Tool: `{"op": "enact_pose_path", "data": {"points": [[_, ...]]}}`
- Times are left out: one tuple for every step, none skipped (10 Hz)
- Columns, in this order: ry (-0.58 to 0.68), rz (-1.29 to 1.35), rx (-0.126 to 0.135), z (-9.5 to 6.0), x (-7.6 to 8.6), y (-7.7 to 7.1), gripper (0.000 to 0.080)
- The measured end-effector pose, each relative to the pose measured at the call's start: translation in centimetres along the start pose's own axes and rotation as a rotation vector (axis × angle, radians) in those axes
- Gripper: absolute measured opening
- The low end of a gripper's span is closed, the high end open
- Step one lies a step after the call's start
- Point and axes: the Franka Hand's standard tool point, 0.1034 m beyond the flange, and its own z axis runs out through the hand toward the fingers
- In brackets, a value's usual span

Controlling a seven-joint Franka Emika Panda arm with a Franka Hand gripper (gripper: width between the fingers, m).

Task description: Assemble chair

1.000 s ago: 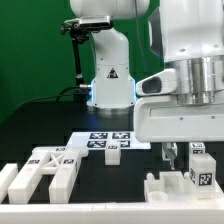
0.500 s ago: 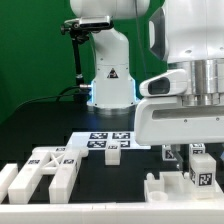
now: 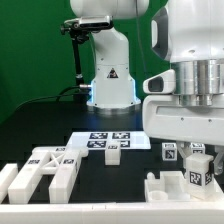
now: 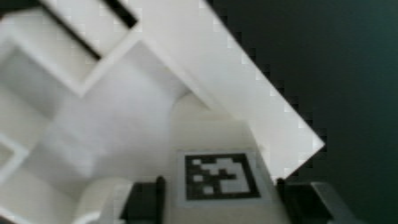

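My gripper (image 3: 197, 150) hangs under the big white hand at the exterior view's right, over an upright white tagged block (image 3: 197, 174). In the wrist view the two dark fingers (image 4: 146, 201) stand tight on either side of this block (image 4: 217, 150), with its tag between them, and the gripper (image 4: 226, 202) is shut on it. Beyond the block in the exterior view stands a small white tagged cube. More chair parts lie at the front left (image 3: 45, 168). A small tagged block (image 3: 113, 152) stands in the middle. Another tagged part (image 3: 168, 152) shows just left of the held block.
The marker board (image 3: 105, 139) lies flat in the middle of the black table. A notched white piece (image 3: 160, 186) sits at the front right, below the held block. The robot base (image 3: 110, 75) stands behind, and a low white rail (image 3: 60, 205) runs along the front edge.
The hand has turned a little and closed on the block. The tagged part left of the held block, hidden before, now shows.
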Motion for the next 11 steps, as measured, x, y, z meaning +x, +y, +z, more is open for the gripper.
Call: {"op": "enact_pose_path", "data": {"points": [[-0.007, 0.235, 0.012, 0.0, 0.1, -0.2, 0.0286], [-0.023, 0.415, 0.028, -0.1, 0.3, -0.3, 0.0287], [-0.031, 0.455, 0.032, -0.1, 0.2, -0.3, 0.0287], [-0.03, 0.441, 0.032, -0.1, 0.2, -0.3, 0.0287], [-0.03, 0.421, 0.032, -0.1, 0.2, -0.3, 0.0287], [-0.028, 0.389, 0.03, -0.1, 0.2, -0.3, 0.0359], [-0.022, 0.158, 0.029, 0.0, 0.4, -0.2, 0.0359], [-0.022, -0.037, 0.032, 0.0, 0.9, 0.1, 0.0544], [-0.025, -0.202, 0.034, 0.0, 1.2, 0.2, 0.0616], [-0.029, -0.301, 0.033, 0.0, 1.4, 0.5, 0.0616], [-0.026, -0.35, 0.03, 0.1, 1.4, 0.5, 0.0643]]}}
